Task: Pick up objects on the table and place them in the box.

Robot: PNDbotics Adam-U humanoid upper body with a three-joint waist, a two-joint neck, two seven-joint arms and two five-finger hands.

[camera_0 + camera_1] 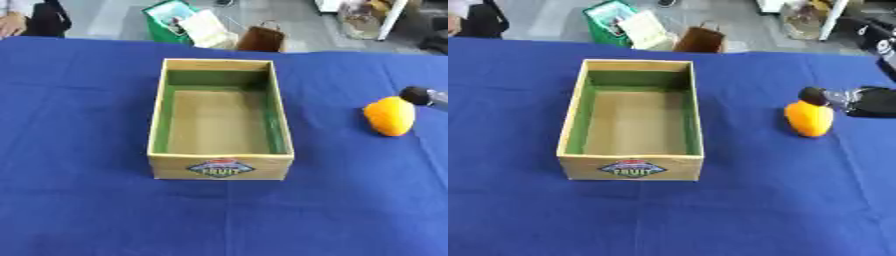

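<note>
Right now my right hand (pixel 868 101) is reaching in from the right of the box (pixel 632 167), high over the blue desk (pixel 754 210), and one dark rounded fingertip (pixel 812 95) hovers clear of the orange fruit (pixel 808 119). That fruit lies on the cloth to the right of the box, apart from its right wall and roughly level with its middle. I judge it sits there simply because it is the thing yet to be collected, and my hand comes at it from the outer side so the fingers can close toward the box. How far my fingers are spread I cannot tell; only one tip and a dark bulk behind it show. I would say no contact is made and no grasp, since nothing of mine shows round the fruit's near side. The box stands open-topped with its labelled end toward me, and its green-walled inside holds nothing. My left hand shows nowhere
</note>
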